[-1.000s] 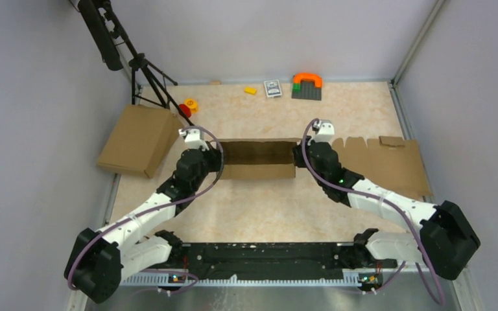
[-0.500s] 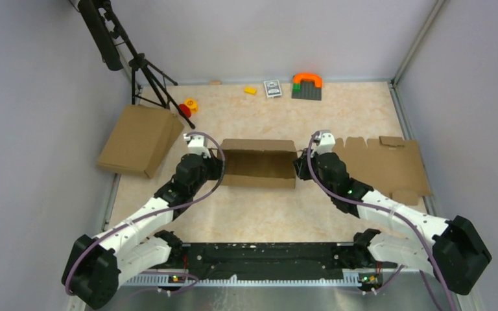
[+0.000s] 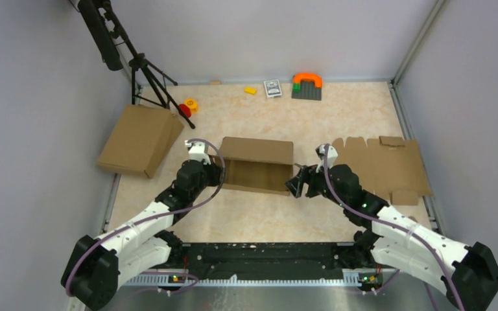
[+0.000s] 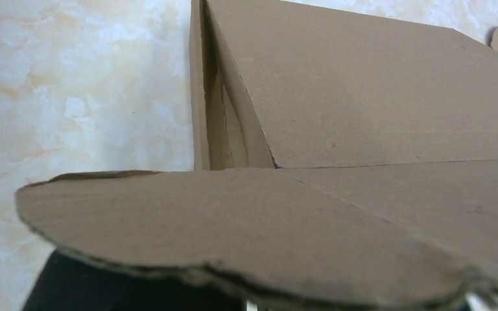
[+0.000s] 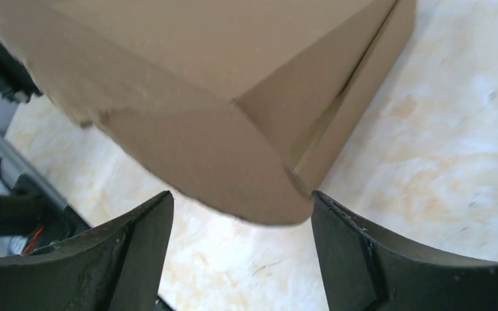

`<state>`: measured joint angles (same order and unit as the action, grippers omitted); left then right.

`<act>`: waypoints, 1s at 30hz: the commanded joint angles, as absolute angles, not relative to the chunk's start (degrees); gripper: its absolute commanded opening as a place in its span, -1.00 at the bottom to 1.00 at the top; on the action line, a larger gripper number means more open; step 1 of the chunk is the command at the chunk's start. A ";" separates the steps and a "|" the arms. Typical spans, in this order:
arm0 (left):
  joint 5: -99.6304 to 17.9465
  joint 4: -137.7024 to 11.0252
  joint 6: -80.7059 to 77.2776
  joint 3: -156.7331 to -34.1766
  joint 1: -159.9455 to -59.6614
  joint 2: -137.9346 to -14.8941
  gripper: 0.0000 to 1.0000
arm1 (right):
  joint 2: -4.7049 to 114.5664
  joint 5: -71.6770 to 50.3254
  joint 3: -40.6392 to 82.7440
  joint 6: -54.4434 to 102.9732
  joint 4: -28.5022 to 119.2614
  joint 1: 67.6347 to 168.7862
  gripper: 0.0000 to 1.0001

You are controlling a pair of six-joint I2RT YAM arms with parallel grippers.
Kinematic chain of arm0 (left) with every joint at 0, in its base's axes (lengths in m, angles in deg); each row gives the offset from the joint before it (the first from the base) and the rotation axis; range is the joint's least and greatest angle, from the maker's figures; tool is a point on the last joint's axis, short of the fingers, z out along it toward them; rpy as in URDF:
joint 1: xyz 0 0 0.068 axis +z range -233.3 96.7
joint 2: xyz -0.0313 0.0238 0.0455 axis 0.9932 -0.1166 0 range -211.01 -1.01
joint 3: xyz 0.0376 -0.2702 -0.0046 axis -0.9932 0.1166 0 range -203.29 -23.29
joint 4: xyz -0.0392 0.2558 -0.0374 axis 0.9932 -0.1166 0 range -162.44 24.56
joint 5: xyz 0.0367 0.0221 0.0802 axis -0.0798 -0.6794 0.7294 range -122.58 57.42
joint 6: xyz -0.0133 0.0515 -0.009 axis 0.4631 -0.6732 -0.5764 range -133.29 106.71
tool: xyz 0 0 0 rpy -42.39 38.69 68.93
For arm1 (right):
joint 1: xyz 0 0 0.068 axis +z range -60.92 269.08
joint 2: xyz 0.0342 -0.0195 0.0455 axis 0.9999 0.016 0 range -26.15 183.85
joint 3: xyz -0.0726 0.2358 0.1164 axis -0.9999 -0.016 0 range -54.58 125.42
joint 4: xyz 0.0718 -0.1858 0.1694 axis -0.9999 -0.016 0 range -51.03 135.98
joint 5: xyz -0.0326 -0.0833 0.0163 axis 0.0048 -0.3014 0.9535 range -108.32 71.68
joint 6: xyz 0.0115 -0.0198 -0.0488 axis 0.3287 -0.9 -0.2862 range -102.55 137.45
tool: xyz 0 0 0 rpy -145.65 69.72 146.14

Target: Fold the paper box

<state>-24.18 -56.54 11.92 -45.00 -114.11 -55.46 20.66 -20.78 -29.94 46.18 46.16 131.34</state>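
Nearest me, the two arms are reaching out over the marbled bench point(image 3: 259, 214) toward the paper box point(image 3: 257, 165), which is sitting about mid-bench between them with its shadowed hollow showing on the near side. The right end effector point(image 3: 297, 183) is hanging at the box's right near corner with its fingers point(image 5: 136, 253) spread wide; a rounded flap is poking between them without touching either one. The left end effector point(image 3: 215, 170) is pressing in at the box's left end, but in the wrist view a cardboard flap is covering its fingers, so I cannot tell whether it is gripping. To the right a flat notched cardboard blank point(image 3: 382, 162) is lying, and to the left another brown box point(image 3: 141, 139) is resting at the bench edge. Farther back a black tripod point(image 3: 146, 71) is standing, and small coloured toys point(image 3: 307, 85) are lying along the far wall.
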 commanded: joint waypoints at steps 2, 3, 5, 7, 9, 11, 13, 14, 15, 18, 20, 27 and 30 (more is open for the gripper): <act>-23.99 -53.86 10.96 -43.75 -114.32 -55.11 -1.00 | 15.87 -10.23 -35.80 54.40 43.93 131.89 0.56; -23.99 -53.78 10.96 -43.76 -114.31 -55.22 -1.00 | 14.11 -10.55 -36.41 54.46 43.08 131.91 0.57; -23.98 -53.60 10.97 -43.79 -114.28 -55.44 -1.00 | 8.72 -11.84 -36.17 53.56 40.82 131.89 0.58; -24.03 -53.56 10.82 -43.91 -114.28 -55.66 -1.00 | 4.92 -10.10 -34.15 50.76 38.95 131.83 0.60; -24.16 -53.74 10.79 -44.18 -114.36 -55.84 -1.00 | 3.81 -8.99 -29.40 47.70 33.31 131.89 0.60; -24.31 -53.92 10.77 -44.44 -114.34 -55.94 -1.00 | 3.91 -9.62 -23.56 45.60 28.17 131.88 0.60; -24.29 -53.93 10.70 -44.57 -114.36 -55.94 -1.00 | 4.28 -10.46 -19.84 44.07 25.79 131.89 0.60; -24.24 -54.01 10.70 -44.64 -114.40 -55.92 -1.00 | 4.81 -11.11 -17.90 43.55 25.23 131.89 0.60; -24.28 -54.17 10.70 -44.69 -114.42 -55.86 -1.00 | 5.72 -11.97 -15.88 42.84 24.79 131.89 0.60; -24.27 -54.84 10.70 -44.75 -114.48 -55.40 -1.00 | 11.84 -17.76 -5.64 40.43 19.91 131.89 0.60; -24.00 -55.34 10.77 -44.74 -114.42 -55.01 -1.00 | 18.33 -21.18 0.65 38.71 17.92 131.85 0.63; -23.52 -60.05 10.70 -46.20 -114.53 -52.96 -0.81 | 40.39 -17.39 11.52 37.28 18.09 131.62 0.54; -22.97 -63.13 10.83 -46.65 -114.52 -51.36 -0.72 | 45.45 -13.14 9.60 38.24 22.52 131.54 0.42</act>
